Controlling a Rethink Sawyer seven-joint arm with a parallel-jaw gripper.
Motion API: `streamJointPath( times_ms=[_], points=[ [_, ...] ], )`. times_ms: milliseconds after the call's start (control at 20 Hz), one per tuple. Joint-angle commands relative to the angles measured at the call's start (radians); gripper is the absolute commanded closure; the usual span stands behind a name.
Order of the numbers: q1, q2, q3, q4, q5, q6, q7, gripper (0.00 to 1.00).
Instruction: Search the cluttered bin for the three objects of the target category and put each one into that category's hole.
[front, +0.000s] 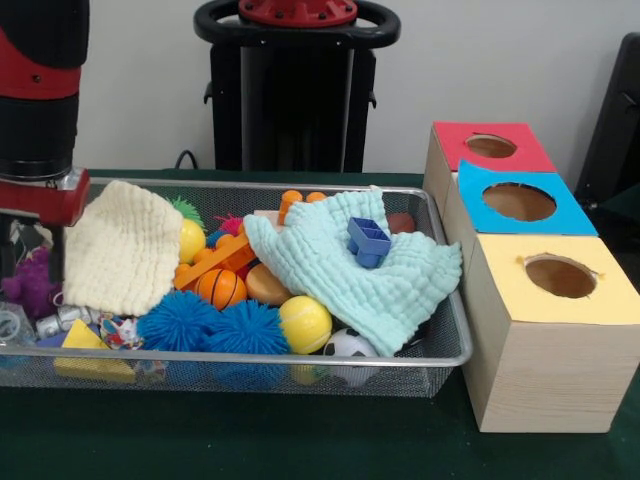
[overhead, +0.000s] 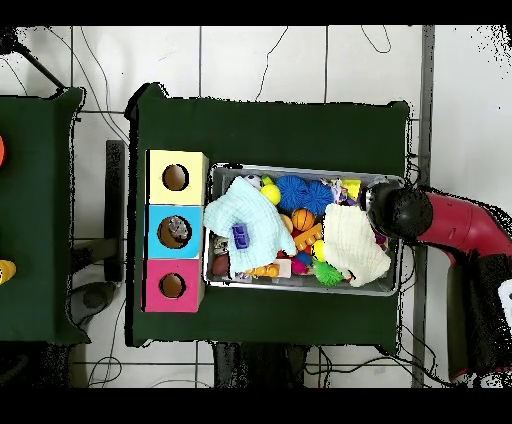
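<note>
Evidently the search was on: the red and black arm's gripper (front: 35, 225) hung inside the long silver wire-mesh bin (front: 300, 362), its fingers around a purple toy beside a cream knitted cloth (front: 122, 248). Beyond, a mint cloth (front: 340, 272) hid more. No clear water bottle showed. No writing was legible.

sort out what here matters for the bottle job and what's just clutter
Job: wire bin, three holed boxes, robot arm, possibly a clear bottle at the bin's end under the arm.
Clutter: cream cloth, mint cloth, blue spiky balls, yellow ball, mini basketball, blue block.
</note>
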Motion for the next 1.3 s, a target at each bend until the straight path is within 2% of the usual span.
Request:
streamJointPath(
  times_ms=[50, 400, 650, 900, 1300],
  points=[
    [-0.020, 0.041, 0.069, 0.059, 0.026, -0.007, 0.017, 0.00],
    [-0.019, 0.039, 0.065, 0.049, 0.030, -0.010, 0.025, 0.00],
    [-0.015, 0.028, 0.064, 0.051, 0.006, -0.073, 0.032, 0.00],
    [-0.015, 0.009, 0.065, 0.053, 0.001, -0.087, 0.024, 0.00],
    [-0.010, 0.033, 0.060, 0.046, 0.000, -0.116, 0.032, 0.00]
  ],
)
